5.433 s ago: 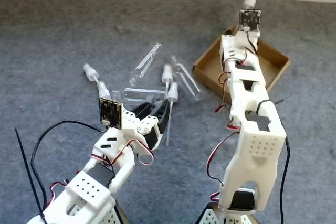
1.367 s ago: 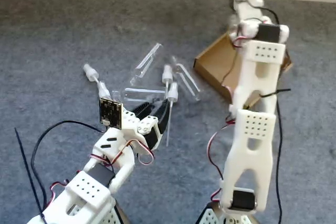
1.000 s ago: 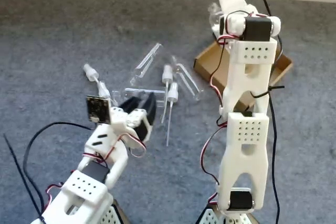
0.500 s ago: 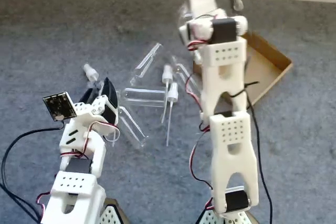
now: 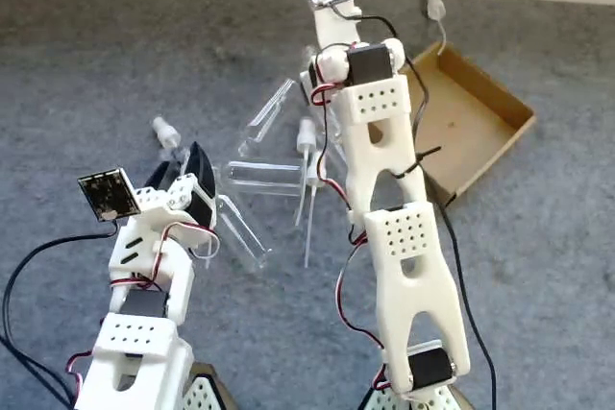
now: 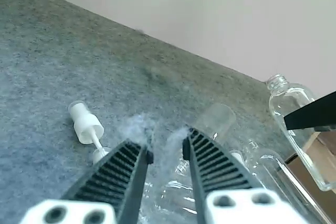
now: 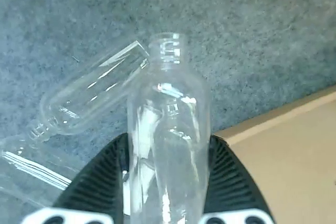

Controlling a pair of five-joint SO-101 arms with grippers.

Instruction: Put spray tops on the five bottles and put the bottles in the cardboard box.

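Observation:
My right gripper (image 7: 168,142) is shut on a clear uncapped bottle (image 7: 168,129), held neck away from the camera over the carpet beside the cardboard box (image 5: 476,127). In the high view that gripper (image 5: 315,72) hangs above the pile of bottles. Below it lies another clear bottle (image 7: 89,95). My left gripper (image 6: 167,148) is open with nothing between its fingers, just short of a white spray top (image 6: 84,124). The high view shows the left gripper (image 5: 183,168) near that spray top (image 5: 165,132). Two more spray tops (image 5: 306,134) with long tubes lie by the bottles (image 5: 264,175).
A further bottle (image 5: 240,232) lies right beside the left arm, and one more (image 5: 269,114) points toward the back. One spray top (image 5: 437,7) sits beyond the box's far corner. The grey carpet (image 5: 86,64) spreads open at far left and front right.
The right arm swung left from over the box to above the bottle pile, carrying its bottle. The left arm turned left, away from the middle spray tops, then held still.

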